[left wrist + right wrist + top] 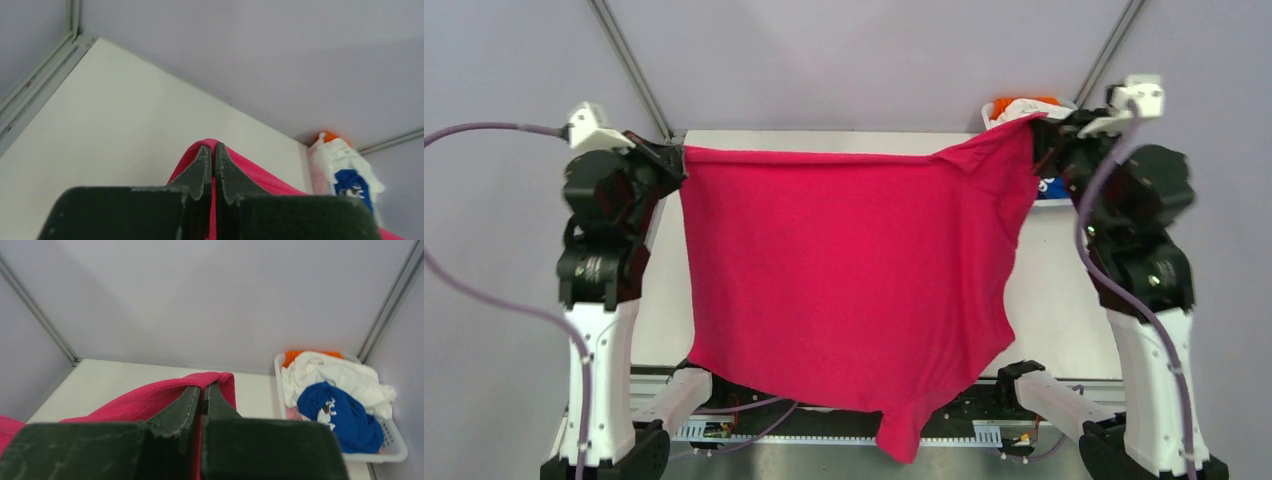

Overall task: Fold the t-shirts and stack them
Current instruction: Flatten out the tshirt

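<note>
While the pink t-shirt (844, 280) hangs spread above the bench (1056, 300), left end effector (676, 160) & right end effector (1039, 125) each clamp a top corner, far side; other t-shirts (340, 385) sit in basket (395, 452), far right.

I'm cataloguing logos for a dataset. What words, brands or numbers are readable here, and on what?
White print on the crumpled royal blue cloth t-shirt in the white slotted plastic basket: folded and blurred, not readable.
Plain magenta-pink cloth t-shirt: no text.
Nothing else legible.
</note>
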`<state>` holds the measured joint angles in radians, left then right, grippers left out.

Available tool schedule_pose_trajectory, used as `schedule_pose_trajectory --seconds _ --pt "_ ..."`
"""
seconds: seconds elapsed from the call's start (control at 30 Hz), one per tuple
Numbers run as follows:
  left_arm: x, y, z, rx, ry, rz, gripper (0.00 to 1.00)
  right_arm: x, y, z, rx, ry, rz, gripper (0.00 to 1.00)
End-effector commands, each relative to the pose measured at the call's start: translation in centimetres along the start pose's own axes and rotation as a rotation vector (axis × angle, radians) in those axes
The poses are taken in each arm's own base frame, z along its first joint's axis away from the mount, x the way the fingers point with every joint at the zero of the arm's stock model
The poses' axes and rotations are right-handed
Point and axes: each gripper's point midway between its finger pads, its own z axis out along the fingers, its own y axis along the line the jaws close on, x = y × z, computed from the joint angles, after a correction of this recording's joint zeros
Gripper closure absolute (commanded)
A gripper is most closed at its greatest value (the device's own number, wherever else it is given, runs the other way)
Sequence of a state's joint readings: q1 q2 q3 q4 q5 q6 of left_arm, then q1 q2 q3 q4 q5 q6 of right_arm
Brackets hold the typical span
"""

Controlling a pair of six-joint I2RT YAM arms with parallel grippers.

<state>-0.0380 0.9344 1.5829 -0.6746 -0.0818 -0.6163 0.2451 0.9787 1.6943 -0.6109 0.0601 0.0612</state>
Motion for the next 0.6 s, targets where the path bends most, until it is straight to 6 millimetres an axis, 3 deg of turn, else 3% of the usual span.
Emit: schedule_pose_trajectory --seconds 0.0,0.1,0.13,0.17,0.27,0.43,0.57 --pt "6.5 6.6 6.8 -0.228 0.077 0.016 1.00 7.0 -3.7 5.9 0.212 0.108 0.014 1.00" --pt "12.7 10.7 10.8 -0.316 0.170 0.040 1.00 14.1 -4.9 9.0 0.282 0.244 0.039 1.00" --pt "13.8 11.7 11.5 -0.341 0.182 0.051 1.00 16.2 -4.9 10.1 0.279 0.275 0.042 1.00" --pt "16.0 13.2 13.0 -0.373 0.214 0.063 1.00 19.3 -4.8 11.2 0.266 0.333 0.038 1.00" --pt "19.9 15.7 16.2 -0.422 0.282 0.097 1.00 24.6 -4.2 13.9 0.230 0.419 0.054 1.00" --pt "26.7 18.6 21.7 -0.468 0.454 0.129 1.00 30.5 -4.2 17.5 0.239 0.525 0.071 1.00" --pt "28.8 19.5 24.2 -0.485 0.503 0.132 1.00 33.1 -4.7 19.3 0.272 0.565 0.073 1.00"
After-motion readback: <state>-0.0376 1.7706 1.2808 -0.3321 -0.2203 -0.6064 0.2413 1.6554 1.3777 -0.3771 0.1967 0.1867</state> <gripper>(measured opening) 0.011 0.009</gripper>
